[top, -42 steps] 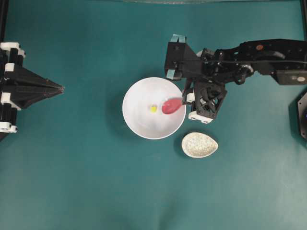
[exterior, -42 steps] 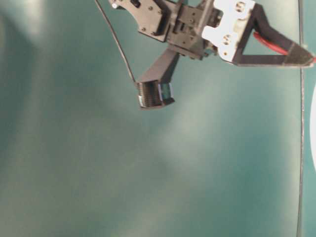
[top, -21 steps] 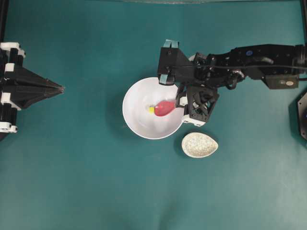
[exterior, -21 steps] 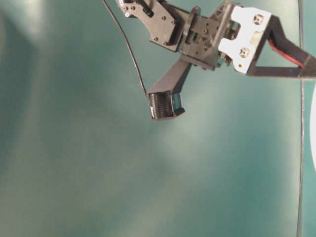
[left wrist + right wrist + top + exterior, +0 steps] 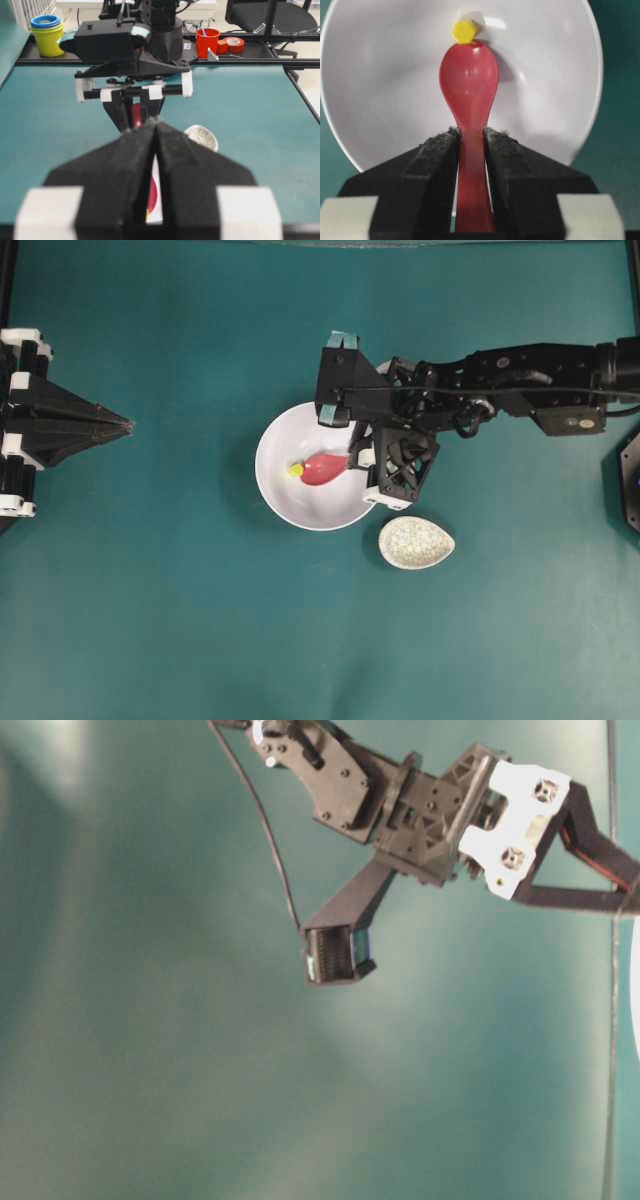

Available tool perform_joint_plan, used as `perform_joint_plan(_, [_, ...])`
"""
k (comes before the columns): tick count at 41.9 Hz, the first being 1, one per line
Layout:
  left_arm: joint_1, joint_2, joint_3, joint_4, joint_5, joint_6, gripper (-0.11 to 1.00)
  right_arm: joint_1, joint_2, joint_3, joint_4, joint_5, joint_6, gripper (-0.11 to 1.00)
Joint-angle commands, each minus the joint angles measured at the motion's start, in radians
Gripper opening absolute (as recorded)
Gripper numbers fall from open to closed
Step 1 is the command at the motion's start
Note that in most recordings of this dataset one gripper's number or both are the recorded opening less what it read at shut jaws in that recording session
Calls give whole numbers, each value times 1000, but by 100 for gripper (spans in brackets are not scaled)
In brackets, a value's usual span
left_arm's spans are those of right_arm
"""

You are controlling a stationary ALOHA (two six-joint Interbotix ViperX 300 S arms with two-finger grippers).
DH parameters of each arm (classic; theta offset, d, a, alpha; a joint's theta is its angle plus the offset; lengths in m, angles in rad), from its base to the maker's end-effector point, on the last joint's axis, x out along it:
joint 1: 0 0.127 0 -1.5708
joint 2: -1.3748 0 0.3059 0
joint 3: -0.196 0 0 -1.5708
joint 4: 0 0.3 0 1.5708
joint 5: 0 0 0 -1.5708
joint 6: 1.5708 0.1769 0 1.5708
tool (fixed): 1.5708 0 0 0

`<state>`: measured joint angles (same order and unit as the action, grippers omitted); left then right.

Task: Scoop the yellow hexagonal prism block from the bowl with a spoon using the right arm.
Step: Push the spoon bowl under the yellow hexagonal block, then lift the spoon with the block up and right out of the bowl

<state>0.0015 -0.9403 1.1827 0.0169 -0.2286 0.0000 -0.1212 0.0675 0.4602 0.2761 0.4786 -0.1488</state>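
My right gripper [image 5: 470, 145] clamps the handle of the pink-red spoon [image 5: 469, 90], its scoop inside the white bowl [image 5: 380, 75]. The yellow block [image 5: 464, 31] sits in the bowl, touching the scoop's tip. A speckled dish [image 5: 416, 542] lies just beside the bowl. My left gripper [image 5: 156, 131], well apart from the bowl, has its jaws pressed together.

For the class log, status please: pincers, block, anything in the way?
Right pincer shut on spoon. Left pincer shut, parked. Yellow block at spoon tip, not yet scooped, inside bowl. Nothing in the way.
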Motion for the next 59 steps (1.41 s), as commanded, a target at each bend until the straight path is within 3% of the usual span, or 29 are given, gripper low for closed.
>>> perform_joint_plan(1, [0, 8, -11, 3, -5, 2, 0, 6, -11, -31, 5, -17, 0, 24])
perform_joint_plan(40, [0, 8, -12, 2, -5, 2, 0, 11, -3, -44, 5, -83, 0, 24])
perform_joint_plan(59, [0, 8, -12, 2, -5, 0, 0, 11, -49, 20, 5, -175, 3, 24])
